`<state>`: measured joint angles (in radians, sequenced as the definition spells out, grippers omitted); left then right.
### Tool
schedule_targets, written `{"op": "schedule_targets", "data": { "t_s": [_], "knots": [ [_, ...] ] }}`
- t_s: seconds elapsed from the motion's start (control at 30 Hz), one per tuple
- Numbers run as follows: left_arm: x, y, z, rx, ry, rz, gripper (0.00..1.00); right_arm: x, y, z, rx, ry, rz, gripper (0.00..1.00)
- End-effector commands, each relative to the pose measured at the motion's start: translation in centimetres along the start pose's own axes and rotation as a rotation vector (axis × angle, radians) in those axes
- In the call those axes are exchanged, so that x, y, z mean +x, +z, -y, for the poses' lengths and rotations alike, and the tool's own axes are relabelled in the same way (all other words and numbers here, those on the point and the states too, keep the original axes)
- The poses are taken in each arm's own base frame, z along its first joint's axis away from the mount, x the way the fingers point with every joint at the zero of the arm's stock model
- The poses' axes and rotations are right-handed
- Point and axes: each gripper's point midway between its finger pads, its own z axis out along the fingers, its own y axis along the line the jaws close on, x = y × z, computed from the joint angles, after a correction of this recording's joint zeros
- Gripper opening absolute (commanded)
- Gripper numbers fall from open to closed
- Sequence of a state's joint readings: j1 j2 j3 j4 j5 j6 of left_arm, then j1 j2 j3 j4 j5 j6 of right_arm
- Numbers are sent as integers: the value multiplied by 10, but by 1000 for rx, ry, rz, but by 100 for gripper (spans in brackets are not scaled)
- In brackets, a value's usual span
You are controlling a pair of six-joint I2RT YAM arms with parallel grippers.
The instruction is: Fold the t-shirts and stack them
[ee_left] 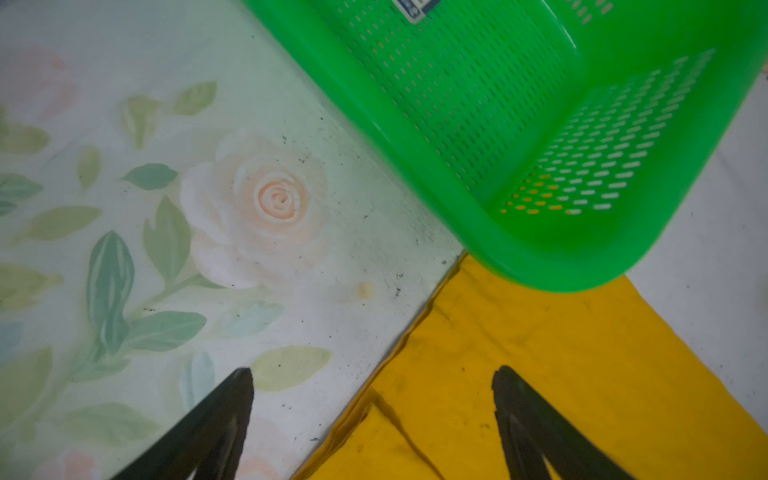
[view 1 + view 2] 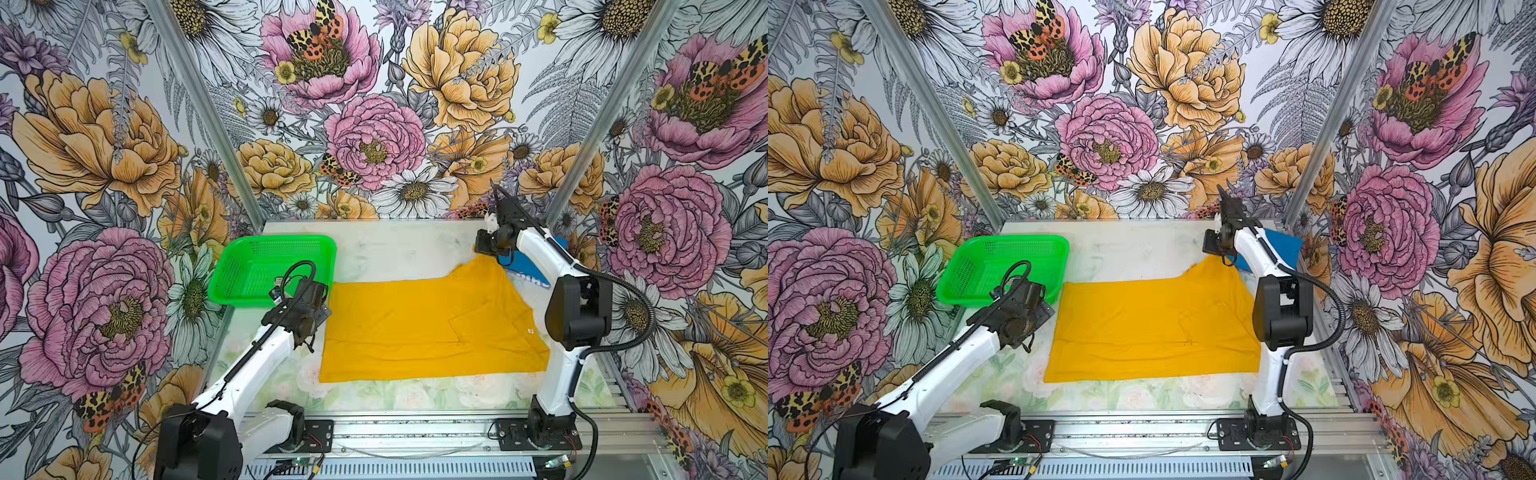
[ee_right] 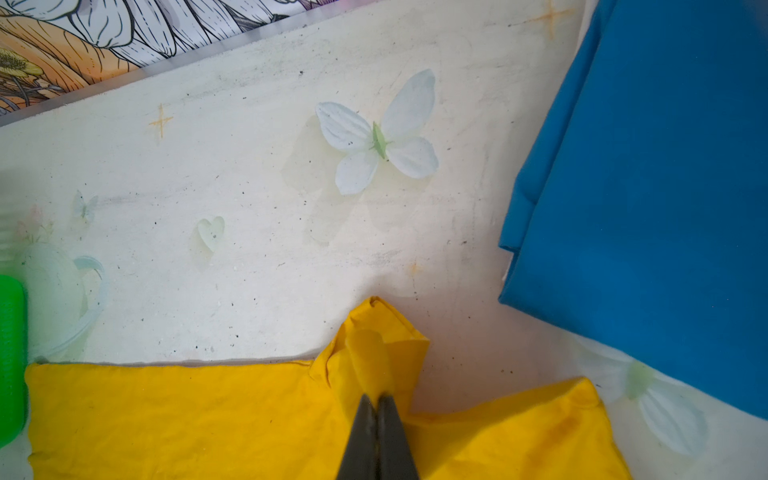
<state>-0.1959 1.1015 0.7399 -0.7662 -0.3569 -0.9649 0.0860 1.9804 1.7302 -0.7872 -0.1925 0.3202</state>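
Note:
The mustard-yellow t-shirt (image 2: 428,328) (image 2: 1150,328) lies spread flat in the middle of the table. My right gripper (image 3: 377,399) (image 2: 484,249) is shut on its far right corner, which is bunched and drawn up into a peak. My left gripper (image 1: 372,374) (image 2: 316,309) hovers open over the yellow t-shirt's (image 1: 540,374) layered left edge, one finger above the table and the other above the cloth, with nothing between them. The blue t-shirt (image 3: 644,187) (image 2: 525,266) (image 2: 1281,245) lies folded at the far right, partly hidden behind the right arm.
A green perforated basket (image 2: 282,239) (image 2: 1017,239) (image 1: 395,137) stands at the far left, its near corner reaching just over the yellow t-shirt's far left corner. Floral walls close in the table on three sides. The arm bases sit on a rail along the front edge.

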Motion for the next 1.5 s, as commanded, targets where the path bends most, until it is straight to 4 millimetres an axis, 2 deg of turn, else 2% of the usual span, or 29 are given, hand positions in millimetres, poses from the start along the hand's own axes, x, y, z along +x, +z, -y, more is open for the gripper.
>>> {"op": "schedule_targets", "data": {
  "t_s": [0.0, 0.13, 0.23, 0.3, 0.43, 0.6, 0.63, 0.67, 0.73, 0.87, 1.07, 1.3, 1.37, 1.47],
  "knots": [
    [-17, 9, -21, -56, -122, 27, 91, -7, -16, -11, -32, -22, 41, 0],
    [-40, 33, -36, -101, -202, 26, 90, -6, -14, -11, -37, -22, 35, 0],
    [-60, 58, -33, -95, -220, 21, 91, -6, -14, -12, -39, -22, 34, 0],
    [-75, 77, -19, -55, -200, 15, 91, -5, -13, -12, -40, -23, 31, 0],
    [-104, 108, 30, 70, -132, -6, 92, -4, -12, -12, -43, -24, 26, 0],
    [-127, 142, 77, 166, -76, -47, 92, -1, -12, -14, -49, -28, 22, 0],
    [-123, 153, 81, 169, -65, -76, 92, -1, -13, -14, -49, -28, 22, 0],
    [-121, 155, 85, 186, -63, -94, 92, -1, -15, -14, -49, -29, 25, 0],
    [-115, 149, 96, 221, -35, -108, 92, 0, -17, -13, -44, -31, 27, 0],
    [-83, 137, 117, 255, 63, -164, 91, -1, -21, -15, -50, -32, 35, 0],
    [-39, 142, 129, 262, 137, -249, 83, -4, -29, -17, -58, -34, 49, 0],
    [-20, 153, 140, 254, 187, -284, 70, -1, -39, -16, -58, -32, 62, 0],
    [-14, 156, 141, 249, 205, -295, 61, 0, -42, -14, -56, -29, 64, 0],
    [-6, 159, 143, 235, 245, -301, 59, 0, -46, -13, -56, -26, 70, 0]
  ]
}}
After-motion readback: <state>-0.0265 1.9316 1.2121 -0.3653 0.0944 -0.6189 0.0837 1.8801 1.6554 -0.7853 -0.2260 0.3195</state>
